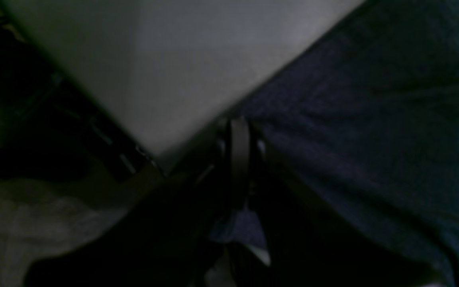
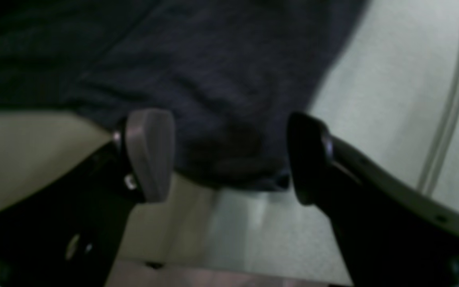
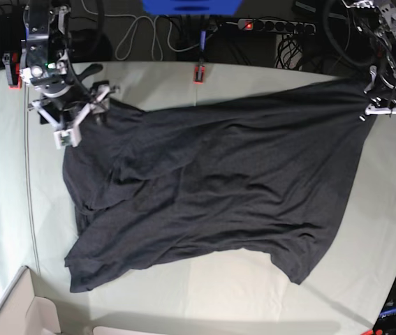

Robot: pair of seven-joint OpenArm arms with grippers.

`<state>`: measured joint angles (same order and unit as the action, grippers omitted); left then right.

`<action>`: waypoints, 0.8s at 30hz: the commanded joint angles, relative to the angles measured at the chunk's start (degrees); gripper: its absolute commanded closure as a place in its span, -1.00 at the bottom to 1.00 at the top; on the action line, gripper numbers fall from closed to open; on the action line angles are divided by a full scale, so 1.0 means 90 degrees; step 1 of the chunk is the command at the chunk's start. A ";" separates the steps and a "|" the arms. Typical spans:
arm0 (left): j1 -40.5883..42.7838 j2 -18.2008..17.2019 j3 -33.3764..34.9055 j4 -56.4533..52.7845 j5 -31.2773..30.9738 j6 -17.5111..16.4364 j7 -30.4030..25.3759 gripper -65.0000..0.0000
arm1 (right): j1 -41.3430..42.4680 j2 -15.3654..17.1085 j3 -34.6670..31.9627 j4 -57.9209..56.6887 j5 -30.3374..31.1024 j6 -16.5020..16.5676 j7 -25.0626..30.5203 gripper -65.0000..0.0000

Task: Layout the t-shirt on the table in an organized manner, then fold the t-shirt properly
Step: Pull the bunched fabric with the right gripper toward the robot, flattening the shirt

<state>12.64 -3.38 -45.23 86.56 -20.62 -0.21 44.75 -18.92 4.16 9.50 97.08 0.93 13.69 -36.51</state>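
The black t-shirt (image 3: 218, 181) lies spread and creased across the table (image 3: 2, 174), plain side up; no graphic shows. My left gripper (image 3: 376, 98) is at the shirt's far right corner. In the left wrist view it (image 1: 239, 147) looks shut on the shirt's edge (image 1: 373, 119), just above the table (image 1: 173, 59). My right gripper (image 3: 89, 112) is at the shirt's far left corner. In the right wrist view it (image 2: 229, 157) is open, with a shirt corner (image 2: 213, 71) lying between its fingers (image 2: 150, 155) on the table (image 2: 393, 79).
A cardboard box (image 3: 16, 307) sits at the front left corner. A power strip (image 3: 274, 26) and cables lie behind the table's back edge. A red clamp (image 3: 200, 72) sits on that edge. A seam line (image 2: 448, 99) runs along the table cloth.
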 commanded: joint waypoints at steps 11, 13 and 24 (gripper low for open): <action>-0.0033 -0.0089 -0.0019 0.0106 -0.0009 -0.0011 -0.0113 1.00 | -0.0013 -0.0096 0.0522 -0.0398 0.0029 -0.0012 0.0135 -0.39; -0.0023 -0.0089 -0.0019 0.0106 -0.0009 -0.0011 -0.0113 1.00 | -0.0101 -0.0106 0.0503 -0.0457 0.0029 -0.0012 0.0135 -0.38; -0.0023 -0.0431 -0.0039 0.0164 -0.0019 -0.0011 -0.0113 1.00 | -0.0658 -0.0223 0.0796 -0.0271 0.0029 -0.0003 0.0164 0.98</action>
<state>12.69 -6.35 -45.30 86.85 -20.84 -0.23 44.64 -24.38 1.54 16.05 93.51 1.69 13.80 -35.70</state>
